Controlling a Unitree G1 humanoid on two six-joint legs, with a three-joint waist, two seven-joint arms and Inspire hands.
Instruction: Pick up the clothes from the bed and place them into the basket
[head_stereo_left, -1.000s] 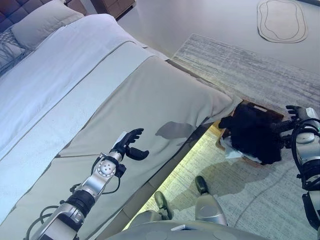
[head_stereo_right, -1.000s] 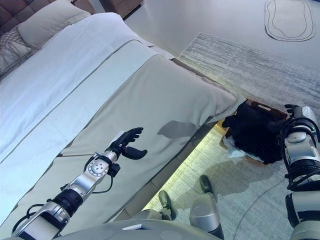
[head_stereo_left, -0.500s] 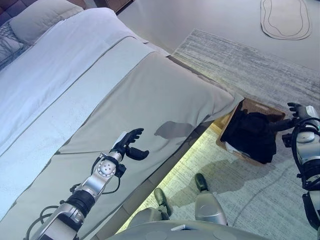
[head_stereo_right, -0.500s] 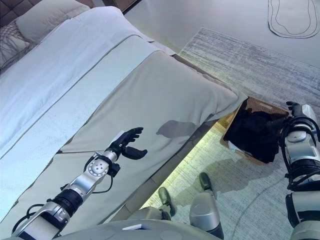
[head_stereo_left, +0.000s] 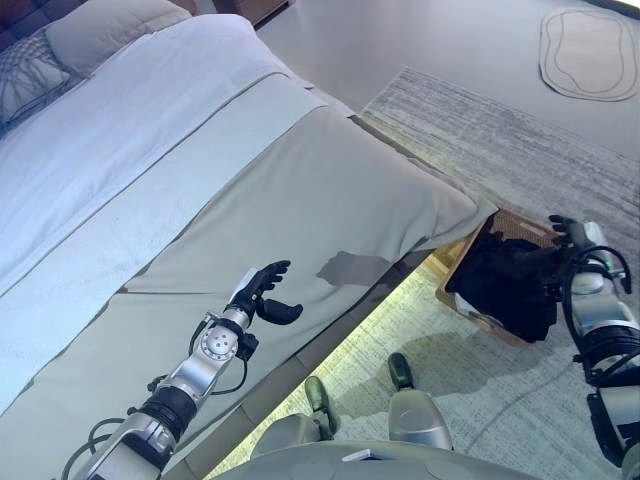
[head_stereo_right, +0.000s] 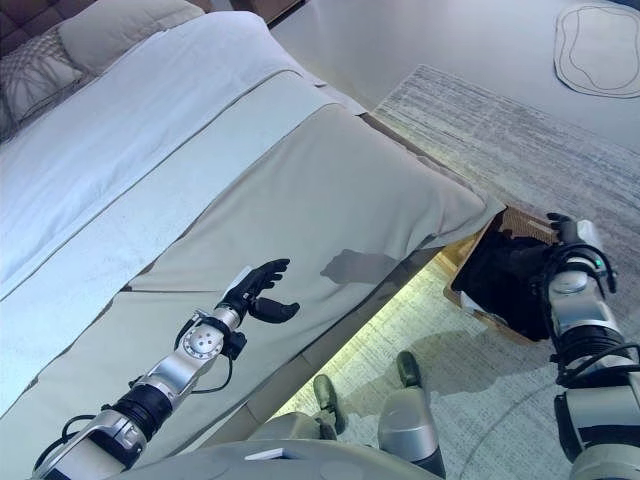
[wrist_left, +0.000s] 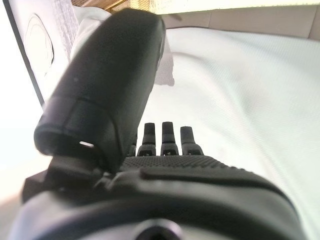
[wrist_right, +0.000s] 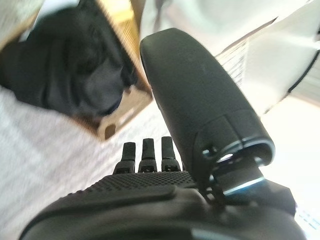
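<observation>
— Where are the clothes at this moment?

— A dark heap of them lies in the basket, a brown woven one standing on the floor just beside the near right corner of the bed; the heap fills most of the basket and droops over its near rim; a bit of pale cloth shows under the dark pile at the near left edge.

— And the right hand?

— It hangs at the right side of the basket, level with the far rim, close beside the dark heap; in its own wrist view the fingers run out straight and side by side with the thumb standing apart, holding nothing; the basket and the dark cloth show past them, not between them.

— The left hand?

— Over the beige cover of the bed, near its near edge, well apart from the basket; fingers loose and slightly bent, thumb out to the side, nothing in its grasp; a shadow falls on the cover just to its right.

— What else is there?

— A white sheet across the left part of the bed; pillows at the far left; a grey striped rug under the basket; a small pale mat on the floor at the far right.
</observation>
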